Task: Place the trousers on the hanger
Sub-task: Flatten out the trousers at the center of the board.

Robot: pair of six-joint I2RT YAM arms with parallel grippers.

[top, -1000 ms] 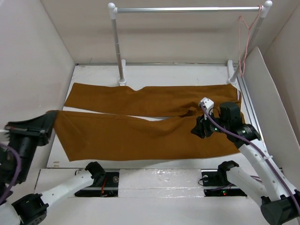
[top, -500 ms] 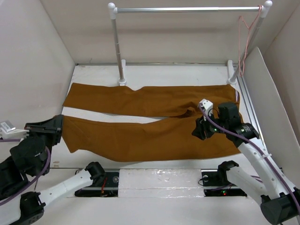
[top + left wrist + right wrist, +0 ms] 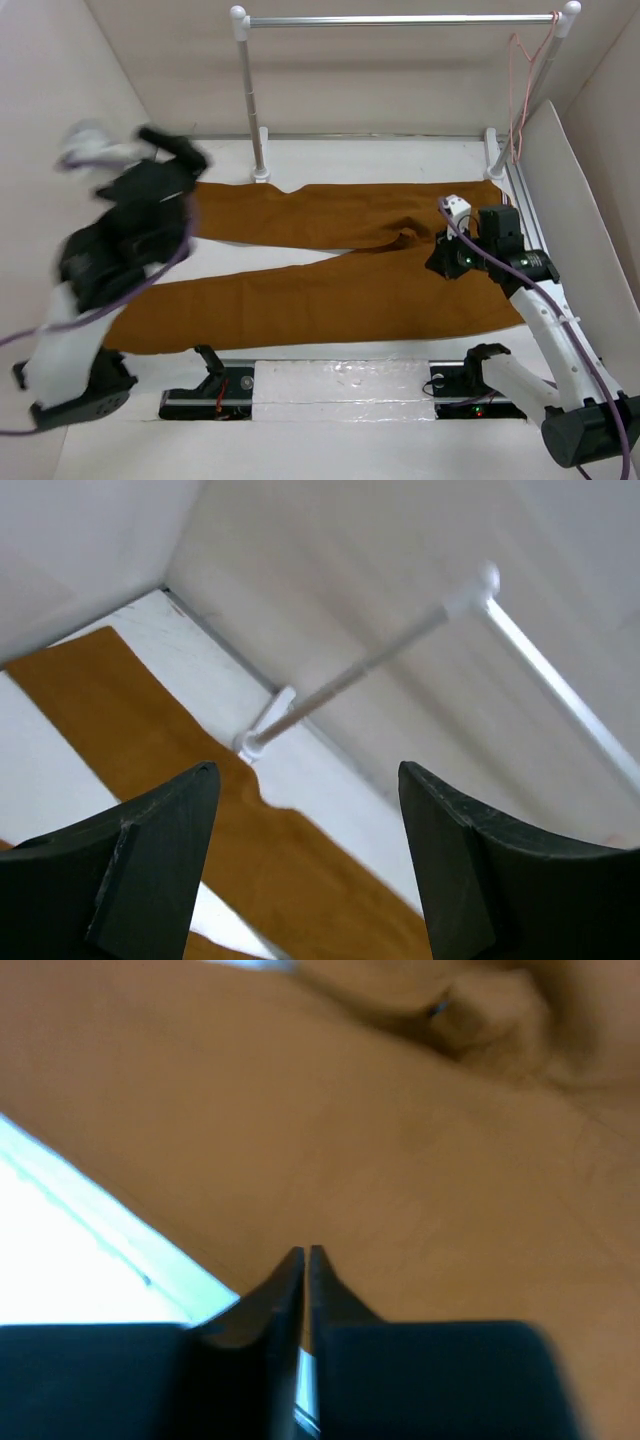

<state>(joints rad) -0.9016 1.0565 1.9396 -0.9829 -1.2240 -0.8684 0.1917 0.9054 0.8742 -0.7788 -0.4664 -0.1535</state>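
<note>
The rust-brown trousers [image 3: 330,290] lie flat on the table, legs running left and waist at the right. The pale pink hanger [image 3: 527,80] hangs from the right end of the rail. My left gripper [image 3: 180,150] is raised and blurred over the far left leg. In the left wrist view it [image 3: 305,770] stands open and empty, with the trouser leg [image 3: 110,710] far below. My right gripper [image 3: 447,262] hovers low over the seat of the trousers. In the right wrist view its jaws [image 3: 303,1252] are shut over the cloth [image 3: 400,1110], and no fold shows between them.
A silver rail [image 3: 400,19] on white posts [image 3: 250,100] spans the back of the table. White walls close in on the left and back, and a slanted white panel [image 3: 570,200] stands at the right. The rail [image 3: 380,660] shows blurred in the left wrist view.
My left gripper let go of the leg end, opened, and swung up and toward the back. The near leg now lies flat. My right gripper shut and shifted slightly right.
</note>
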